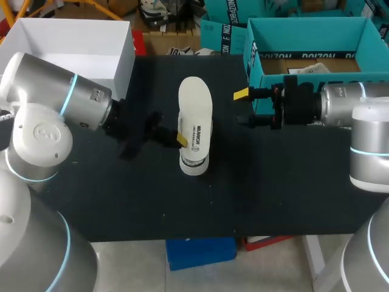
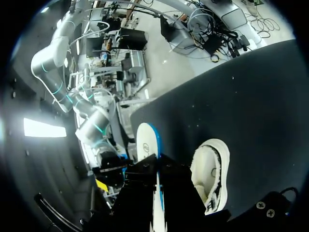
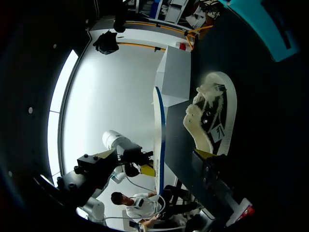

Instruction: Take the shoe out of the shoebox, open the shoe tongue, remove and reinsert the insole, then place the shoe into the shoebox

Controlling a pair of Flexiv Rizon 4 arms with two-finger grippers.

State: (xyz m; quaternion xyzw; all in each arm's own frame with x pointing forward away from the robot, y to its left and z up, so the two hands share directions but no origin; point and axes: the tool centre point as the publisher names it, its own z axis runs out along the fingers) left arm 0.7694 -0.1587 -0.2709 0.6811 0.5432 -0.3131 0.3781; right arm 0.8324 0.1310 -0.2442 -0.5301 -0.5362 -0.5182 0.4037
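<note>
Black table mat (image 1: 273, 182), teal shoebox (image 1: 252, 61) at its far right corner, standing open with no shoe in it. Shoe (image 3: 215, 111) lies on the mat near the middle, opening up and fleece lining showing, with nothing gripping it. Insole (image 1: 196, 106) is out of the shoe and held flat just above it. From overhead it covers most of the shoe; both wrist views catch it edge-on, white face over a blue underside. Left gripper (image 1: 180, 140) pinches the insole at one long edge, toward the heel end. Right gripper (image 1: 243, 107) sits between shoe and shoebox with its fingers spread and nothing between them, apart from the shoe. Judged step: insole removed, reinsertion pending. Risks: the grip is a one-sided edge pinch, so the free toe end may sag or twist and miss the opening. The fleece lining could snag the tip and fold the insole. The unheld shoe may slide or tip on the mat when pushed, unless the right gripper braces it. The tongue may flop back over the opening.
</note>
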